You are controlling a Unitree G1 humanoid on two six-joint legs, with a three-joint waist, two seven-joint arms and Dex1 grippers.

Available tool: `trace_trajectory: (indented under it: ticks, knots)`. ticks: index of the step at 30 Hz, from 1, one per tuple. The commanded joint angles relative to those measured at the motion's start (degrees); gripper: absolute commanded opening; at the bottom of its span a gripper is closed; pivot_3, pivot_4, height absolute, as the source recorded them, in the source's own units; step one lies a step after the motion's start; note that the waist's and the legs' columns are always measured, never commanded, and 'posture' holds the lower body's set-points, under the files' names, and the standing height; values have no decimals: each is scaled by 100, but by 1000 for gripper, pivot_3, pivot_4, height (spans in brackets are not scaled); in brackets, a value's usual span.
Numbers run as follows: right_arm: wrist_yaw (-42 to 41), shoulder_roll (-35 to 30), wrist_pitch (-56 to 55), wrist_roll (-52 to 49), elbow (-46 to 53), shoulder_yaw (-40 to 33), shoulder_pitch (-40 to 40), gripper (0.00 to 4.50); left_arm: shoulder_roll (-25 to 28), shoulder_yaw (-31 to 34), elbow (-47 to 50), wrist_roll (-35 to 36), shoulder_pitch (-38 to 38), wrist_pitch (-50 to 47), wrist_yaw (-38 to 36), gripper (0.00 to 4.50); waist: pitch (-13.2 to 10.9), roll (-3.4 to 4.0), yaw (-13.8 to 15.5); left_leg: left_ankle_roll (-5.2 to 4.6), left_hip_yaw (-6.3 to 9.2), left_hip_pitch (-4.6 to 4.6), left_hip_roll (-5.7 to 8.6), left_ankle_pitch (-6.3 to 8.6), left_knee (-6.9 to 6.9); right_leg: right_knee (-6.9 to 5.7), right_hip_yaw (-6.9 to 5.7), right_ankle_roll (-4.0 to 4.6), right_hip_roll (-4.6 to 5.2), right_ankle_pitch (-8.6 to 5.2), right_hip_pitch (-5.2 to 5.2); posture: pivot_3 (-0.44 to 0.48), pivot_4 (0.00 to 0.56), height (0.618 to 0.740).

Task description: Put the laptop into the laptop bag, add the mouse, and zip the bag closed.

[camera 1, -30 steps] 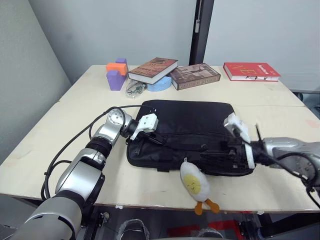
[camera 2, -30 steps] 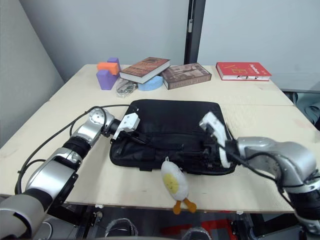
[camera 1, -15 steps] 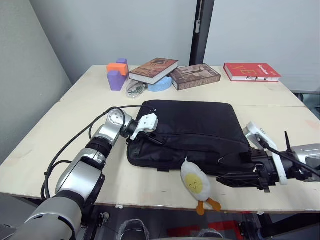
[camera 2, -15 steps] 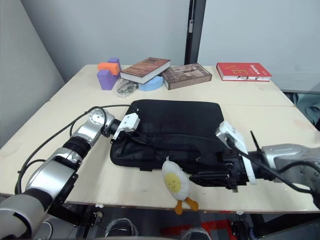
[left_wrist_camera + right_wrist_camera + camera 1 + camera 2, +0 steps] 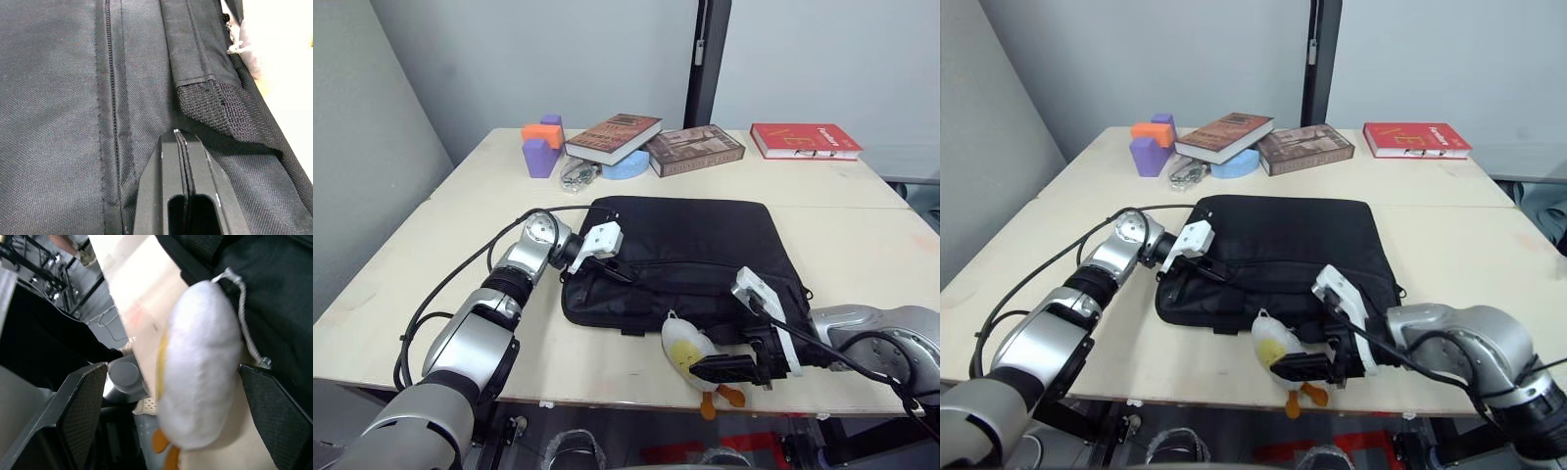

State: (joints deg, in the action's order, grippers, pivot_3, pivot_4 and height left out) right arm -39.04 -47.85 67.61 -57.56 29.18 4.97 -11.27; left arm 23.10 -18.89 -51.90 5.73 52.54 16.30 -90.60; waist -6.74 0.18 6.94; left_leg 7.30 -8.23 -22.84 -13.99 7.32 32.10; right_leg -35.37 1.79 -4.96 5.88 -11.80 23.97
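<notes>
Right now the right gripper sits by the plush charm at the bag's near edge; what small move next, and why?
Probably close the right gripper on the plush egg charm. Its fingers stand open on either side of the charm, which is tied by a white cord to the laptop bag. The left gripper, shut, already presses on the bag's other end, so the bag looks braced for a pull.
</notes>
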Motion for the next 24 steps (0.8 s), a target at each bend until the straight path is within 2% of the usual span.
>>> trace_trajectory:
  ticks: [1,7,11,12,18,22,24]
  knots:
    - [-75,28,-242,533,-244,320,19,3640,102,-219,-222,-456,-152,-79,-128,0,0,0,0,0,0,0,0,0,0,0,0,0,0,0,-1,0,150,730]
    - [-353,130,-279,511,-169,210,24,1582,81,-218,-262,-467,-126,-62,-92,0,0,0,1,0,0,1,0,0,1,-3,1,0,0,0,-1,0,150,730]
    - [-525,-164,-144,180,282,-230,250,176,54,-230,-299,-485,-103,-32,-80,0,0,0,15,0,-1,0,0,0,2,-2,2,0,0,0,0,0,150,730]
    - [-548,-244,-105,66,400,-367,307,25,51,-232,-300,-489,-102,-21,-84,0,0,-1,22,0,1,1,-1,0,2,-1,0,0,0,0,-3,0,150,730]
    - [-651,-914,-15,-348,973,-1361,925,25,27,-315,-503,-722,-87,257,28,0,0,-2,60,-1,-1,6,0,0,4,-1,4,0,0,0,-8,0,150,730]
    - [-890,-1296,-179,-224,1131,-2205,1778,25,2,-342,-647,-803,-45,398,46,0,5,-4,81,-2,-2,6,-1,1,3,0,5,-2,0,-1,-7,0,150,730]
    - [-1073,-1483,-381,145,1083,-2676,2285,25,-19,-339,-718,-817,-3,437,47,0,12,-5,91,-2,-3,5,-1,1,4,1,6,-3,0,-1,-8,0,150,730]
